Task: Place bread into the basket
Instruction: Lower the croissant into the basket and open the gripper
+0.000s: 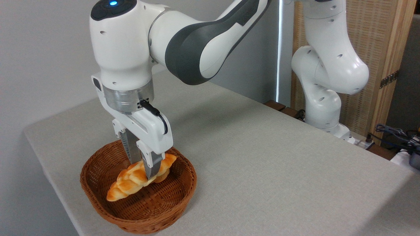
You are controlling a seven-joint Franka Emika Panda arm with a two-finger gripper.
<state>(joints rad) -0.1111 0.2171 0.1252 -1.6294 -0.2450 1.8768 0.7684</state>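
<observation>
The bread (129, 183) is a long braided golden loaf lying slanted inside the basket (183, 193), a shallow brown wicker oval near the table's front left corner. Its left end points down toward the basket floor, and its right end rises near the far rim. My gripper (142, 168) comes straight down from above, with one finger on each side of the loaf's middle, opening. The near finger (151, 165) hides part of the loaf. I cannot tell whether the loaf's underside touches the basket floor.
The grey table (262, 170) stretches to the right and back from the basket. The arm's white base (323, 108) stands at the far right edge, with cables (393, 134) and a wooden screen (370, 49) behind it. The table's front left edge runs close to the basket.
</observation>
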